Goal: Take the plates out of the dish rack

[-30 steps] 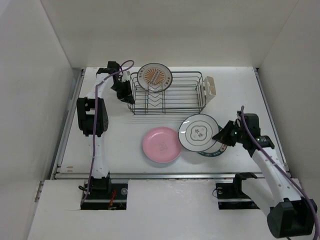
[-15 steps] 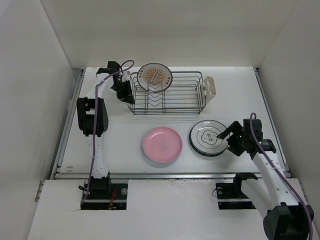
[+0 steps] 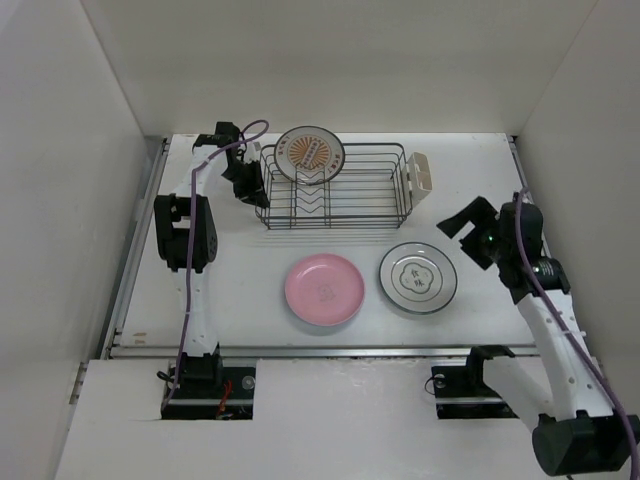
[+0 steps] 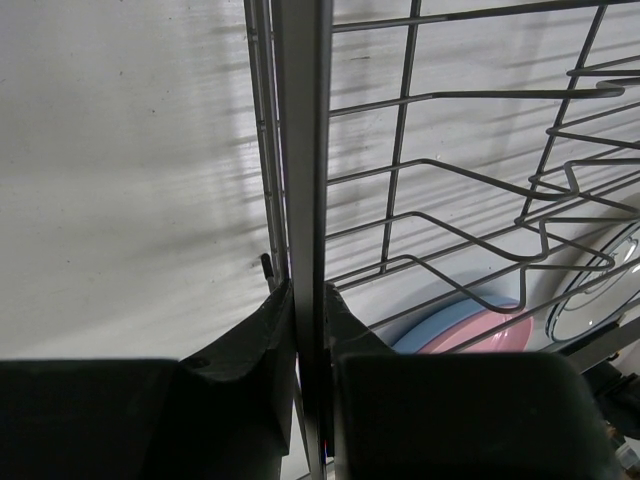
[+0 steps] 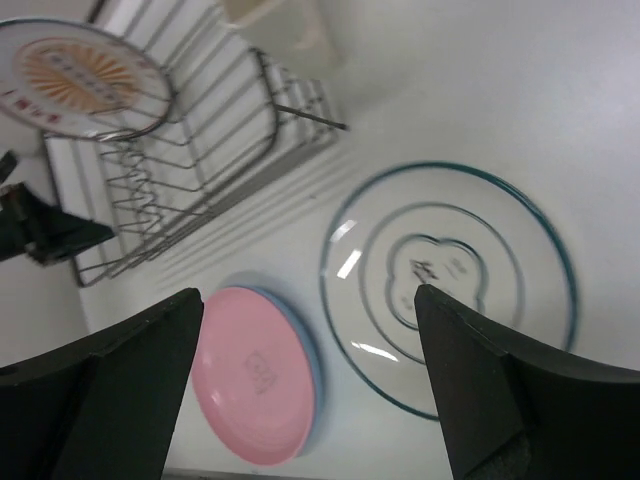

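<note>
1. Toward the left end of the rectangular dark metal wire dish rack point(image 3: 335, 195), the round white plate with dark rim and orange centre pattern point(image 3: 310, 152) stands on edge in a slot. It leans back, its face turned to the near side and its width running left to right. It is the only plate in the rack.
2. From the right end effector point(image 3: 463, 228), that plate lies far and to the left, across most of the rack's length. The left end effector point(image 3: 246, 180) is just beside it and much nearer.
3. The left end effector's fingers are pressed together on the rim wire at the rack's left end.
4. The right end effector is spread wide and holds nothing. It hangs above the desk point(image 3: 480, 170), off the rack's near right corner.
5. The round white plate with teal rim point(image 3: 418, 277) lies flat on another round white plate, near the right end effector.
6. The round plain pink plate point(image 3: 323, 290) lies beside it, apart, and rests on the round plain blue plate point(image 4: 445, 322).
7. A small cream plastic holder point(image 3: 421, 172) is clipped to the rack's right end; its contents cannot be seen.
8. Four of the five plates look unloaded. With the left arm steadying the rack, the free right arm would probably have to reach across for the last one.
</note>
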